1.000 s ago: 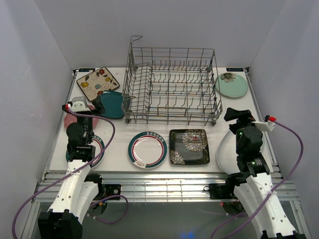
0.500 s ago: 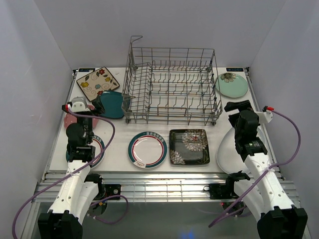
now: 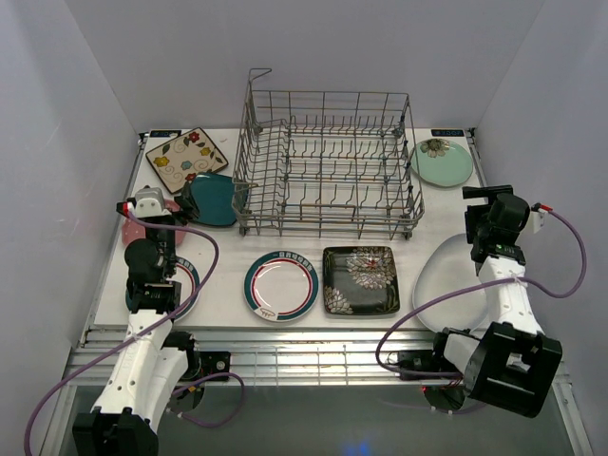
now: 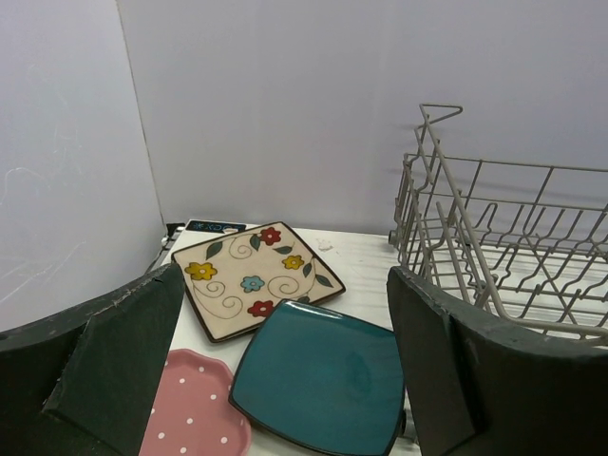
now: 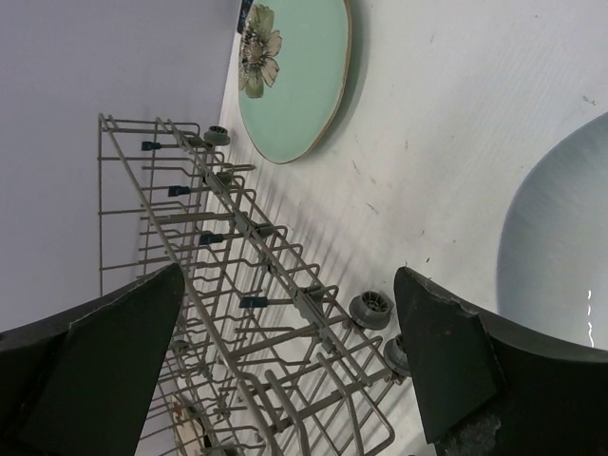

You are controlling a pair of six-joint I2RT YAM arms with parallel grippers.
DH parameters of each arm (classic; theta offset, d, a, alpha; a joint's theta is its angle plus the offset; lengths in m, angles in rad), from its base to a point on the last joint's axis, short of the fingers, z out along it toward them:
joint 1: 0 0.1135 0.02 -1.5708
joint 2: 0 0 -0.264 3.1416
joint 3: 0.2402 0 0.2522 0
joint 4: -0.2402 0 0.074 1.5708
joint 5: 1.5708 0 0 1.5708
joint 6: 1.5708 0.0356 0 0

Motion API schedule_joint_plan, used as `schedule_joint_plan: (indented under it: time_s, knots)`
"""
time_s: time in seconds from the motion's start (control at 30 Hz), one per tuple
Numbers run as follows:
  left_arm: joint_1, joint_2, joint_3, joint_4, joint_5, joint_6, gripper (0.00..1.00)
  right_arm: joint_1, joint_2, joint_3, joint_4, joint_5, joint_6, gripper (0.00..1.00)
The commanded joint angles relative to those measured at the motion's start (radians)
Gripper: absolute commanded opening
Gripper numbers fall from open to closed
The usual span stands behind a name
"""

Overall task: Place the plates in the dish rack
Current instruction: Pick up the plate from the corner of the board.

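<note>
The rack [image 3: 328,166] stands at the back of the table [image 3: 223,256], plates lying flat around it: cream floral [image 3: 186,158], teal [image 3: 211,198] and pink [image 4: 195,413] to its left, mint [image 3: 442,162] to its right, a green-rimmed round [image 3: 281,285], the black square [image 3: 359,279] and the white one [image 3: 439,280] in front. The left gripper [image 4: 285,361] hangs near the pink, jaws wide apart and empty; the right gripper [image 5: 290,351] — likewise spread, holding nothing — hovers by the rack's right end.

The dish rack [image 3: 328,161] is bare grey metal wire with a dull sheen. The teal plate [image 4: 323,375] at its 9 o'clock and the mint plate [image 5: 290,76] at its 2 o'clock look like smooth glazed ceramic, softly glossy. The white table [image 5: 446,114] is matt and lightly scuffed, and the fingers [image 4: 114,370] of the left gripper [image 4: 285,280] are dark, matt and rough-edged.
</note>
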Motion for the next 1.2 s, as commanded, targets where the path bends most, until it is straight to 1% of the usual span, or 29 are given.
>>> schedule_joint_plan:
  time_s: [0.0,0.1,0.27,0.33,0.37,0.47,0.5,0.6,0.87,0.97,1.13,1.17]
  knots:
    - [0.0,-0.01,-0.006,0.017,0.014,0.003,0.98,-0.021,0.063,0.055,0.127,-0.108,0.034,0.97]
    - [0.0,-0.008,-0.007,0.017,0.013,0.003,0.98,-0.022,0.158,0.082,0.168,-0.108,0.032,0.97]
    - [0.0,-0.008,-0.007,0.017,0.016,0.004,0.98,-0.029,0.27,0.125,0.294,-0.108,0.002,0.99]
    - [0.0,-0.008,-0.007,0.017,0.019,0.003,0.98,-0.035,0.342,0.165,0.294,-0.119,-0.008,1.0]
    - [0.0,-0.007,-0.009,0.017,0.02,0.003,0.98,-0.038,0.369,0.205,0.294,-0.159,-0.009,1.0]
    - [0.0,-0.004,-0.007,0.017,0.025,0.006,0.98,-0.045,0.463,0.248,0.303,-0.197,0.0,1.0]
    - [0.0,-0.002,-0.006,0.017,0.025,0.006,0.98,-0.045,0.501,0.259,0.334,-0.207,0.006,0.96]
    - [0.0,0.004,-0.006,0.017,0.026,0.007,0.98,-0.044,0.564,0.272,0.38,-0.228,0.014,0.94]
    - [0.0,-0.005,-0.009,0.017,0.028,0.006,0.98,-0.044,0.661,0.254,0.492,-0.21,-0.015,0.91]
    - [0.0,-0.001,-0.007,0.017,0.031,0.007,0.98,-0.044,0.707,0.271,0.518,-0.208,-0.021,0.91]
    - [0.0,0.008,-0.006,0.017,0.036,0.007,0.98,-0.043,0.802,0.308,0.564,-0.223,-0.02,0.87]
    - [0.0,0.011,-0.007,0.017,0.039,0.007,0.98,-0.044,0.814,0.314,0.573,-0.227,-0.02,0.85]
